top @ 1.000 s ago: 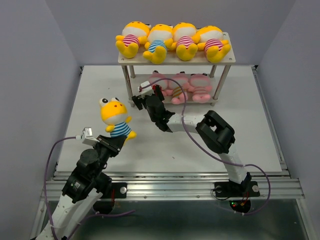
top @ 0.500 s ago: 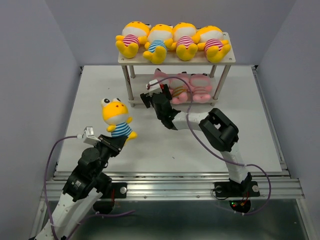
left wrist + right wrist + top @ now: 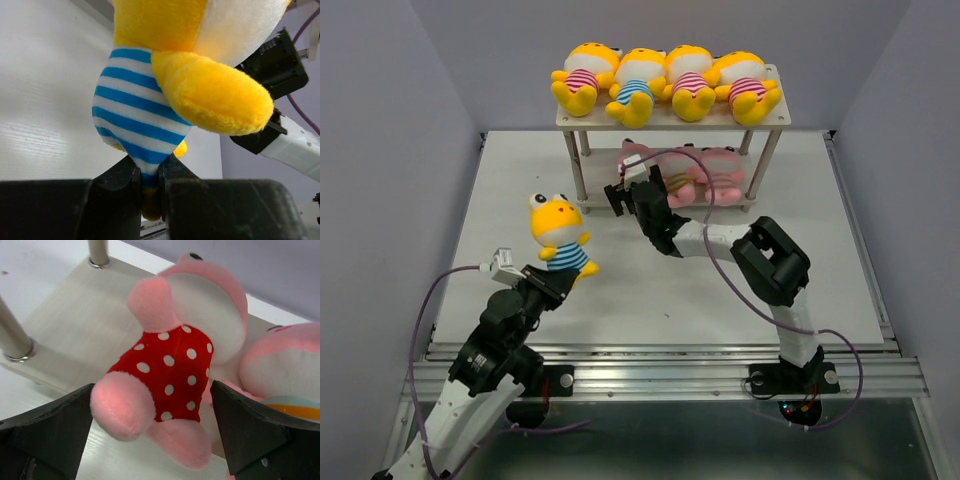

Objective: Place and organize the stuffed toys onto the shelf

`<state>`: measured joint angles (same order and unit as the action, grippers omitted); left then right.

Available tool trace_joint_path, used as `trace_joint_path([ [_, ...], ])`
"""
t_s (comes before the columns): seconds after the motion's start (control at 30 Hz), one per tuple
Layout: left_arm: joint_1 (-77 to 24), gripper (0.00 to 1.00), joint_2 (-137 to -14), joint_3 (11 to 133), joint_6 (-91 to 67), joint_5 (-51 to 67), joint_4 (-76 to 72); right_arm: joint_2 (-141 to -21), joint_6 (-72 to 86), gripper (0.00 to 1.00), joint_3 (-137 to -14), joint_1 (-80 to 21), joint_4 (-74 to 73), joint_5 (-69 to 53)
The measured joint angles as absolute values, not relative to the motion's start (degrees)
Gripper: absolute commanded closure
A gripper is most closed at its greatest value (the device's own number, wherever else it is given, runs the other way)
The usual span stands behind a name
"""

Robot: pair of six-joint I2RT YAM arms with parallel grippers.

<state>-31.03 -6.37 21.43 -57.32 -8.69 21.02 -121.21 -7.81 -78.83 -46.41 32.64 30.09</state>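
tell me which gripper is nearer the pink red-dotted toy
Right. The right gripper is open either side of the pink toy on the lower shelf; the left gripper is well short of it, shut on a blue-striped yellow toy.

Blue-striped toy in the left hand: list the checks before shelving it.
1. The left hand shut on the blue-striped toy: ok.
2. Room on the top tier: not ok, four yellow toys fill it.
3. Bare board on the lower tier left of the dotted pink toy: ok.
4. The right hand open: ok.
5. The right hand clear of the lower tier's front: not ok.
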Motion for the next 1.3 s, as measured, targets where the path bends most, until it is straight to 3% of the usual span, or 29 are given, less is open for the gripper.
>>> trace_joint_path([
  [0.4,-31.0,1.0,-22.6,22.9,-52.1,-7.7,14.8,-96.4,-3.0,0.0,-70.2,-46.4,31.1,17.9],
  [0.7,-31.0,1.0,-45.4,37.3,-38.9,-10.4,12.1,-76.0,2.2,0.0,-50.2,-46.4,29.5,22.4],
  [0.87,-31.0,1.0,-50.8,41.8,-33.4,-12.9,10.2,-67.4,4.6,0.0,-42.9,-46.4,26.9,26.2],
  [1.3,-31.0,1.0,-66.1,51.4,-29.5,-17.1,3.7,-56.8,5.2,0.0,-38.0,-46.4,23.9,33.8],
])
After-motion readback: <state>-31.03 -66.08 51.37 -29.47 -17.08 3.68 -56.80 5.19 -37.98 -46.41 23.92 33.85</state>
